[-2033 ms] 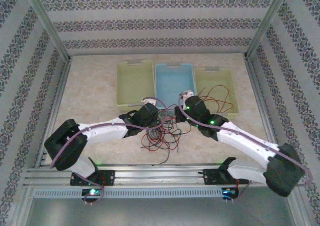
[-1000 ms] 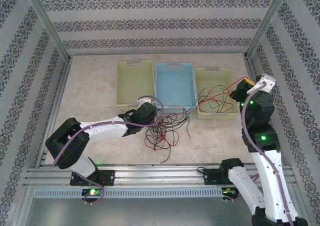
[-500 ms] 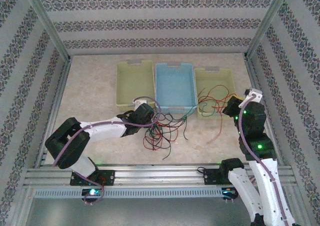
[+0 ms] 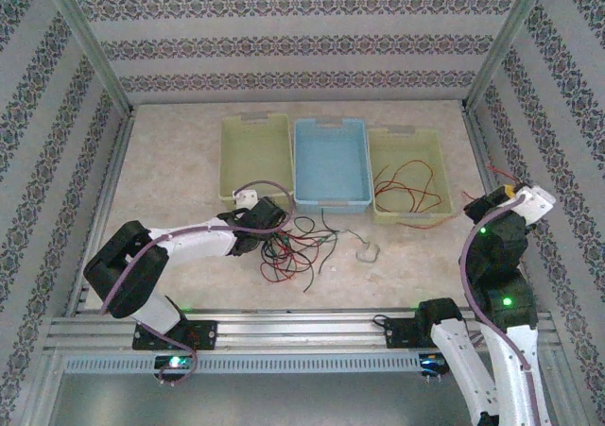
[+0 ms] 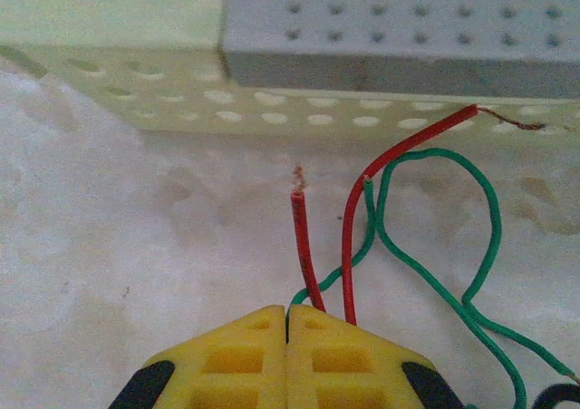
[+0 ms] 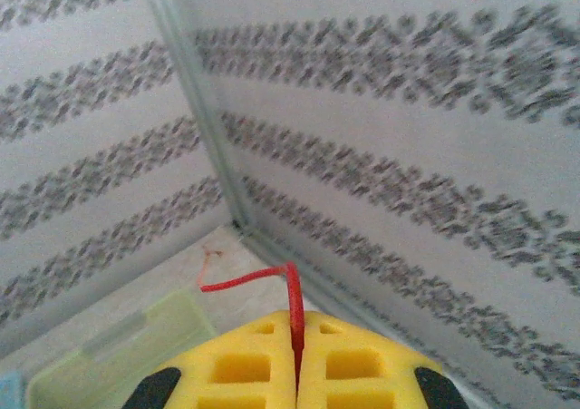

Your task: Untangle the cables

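Right claw point(image 6: 297, 341) has drawn red cable point(image 6: 249, 281) farther right.

red, green, black cables point(image 4: 295, 245), loosely tangled

Lab robot cell: aluminium frame point(image 4: 302, 334), patterned walls point(image 4: 302, 43).

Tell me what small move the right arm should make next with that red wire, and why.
Probably swing the right gripper, shut on a red wire and raised off to the right, over the right-hand green tray, where other red wires already lie, then open. The left gripper is shut on the tangle.
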Controlling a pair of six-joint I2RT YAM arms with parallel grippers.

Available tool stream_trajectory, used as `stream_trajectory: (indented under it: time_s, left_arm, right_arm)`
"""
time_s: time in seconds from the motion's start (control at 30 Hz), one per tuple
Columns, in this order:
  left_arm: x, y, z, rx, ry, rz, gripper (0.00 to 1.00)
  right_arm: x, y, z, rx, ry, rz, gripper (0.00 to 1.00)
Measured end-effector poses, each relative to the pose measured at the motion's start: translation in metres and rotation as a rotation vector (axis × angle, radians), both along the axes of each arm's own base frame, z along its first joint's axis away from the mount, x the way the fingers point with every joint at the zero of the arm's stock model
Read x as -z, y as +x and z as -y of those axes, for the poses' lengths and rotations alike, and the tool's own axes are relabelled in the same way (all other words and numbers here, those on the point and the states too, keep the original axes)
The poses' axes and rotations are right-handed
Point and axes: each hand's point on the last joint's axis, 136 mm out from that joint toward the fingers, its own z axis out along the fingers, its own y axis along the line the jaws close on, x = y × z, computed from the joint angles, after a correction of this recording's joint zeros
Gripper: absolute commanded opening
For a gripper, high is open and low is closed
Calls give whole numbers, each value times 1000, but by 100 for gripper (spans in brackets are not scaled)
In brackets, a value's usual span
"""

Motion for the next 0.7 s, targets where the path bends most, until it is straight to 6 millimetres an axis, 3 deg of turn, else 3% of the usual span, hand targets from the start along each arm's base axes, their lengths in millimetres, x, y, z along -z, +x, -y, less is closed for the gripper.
stream_trajectory:
  time_s: [0.13, 0.27, 0.5, 0.7]
  left_arm:
    - [1, 0, -7, -25, 6, -9, 0]
    - [2, 1, -5, -9, -1, -12, 0]
    - [-5, 5, 15, 70, -101, 25, 0]
    - [-6, 6, 26, 106, -140, 28, 0]
  right_arm:
    - [-11, -16, 10, 65, -29, 35, 0]
    - [-18, -5, -3, -33, -33, 36, 0]
    - [-39, 57, -53, -331, -25, -12, 0]
    - [-67, 114, -75, -435, -61, -21, 0]
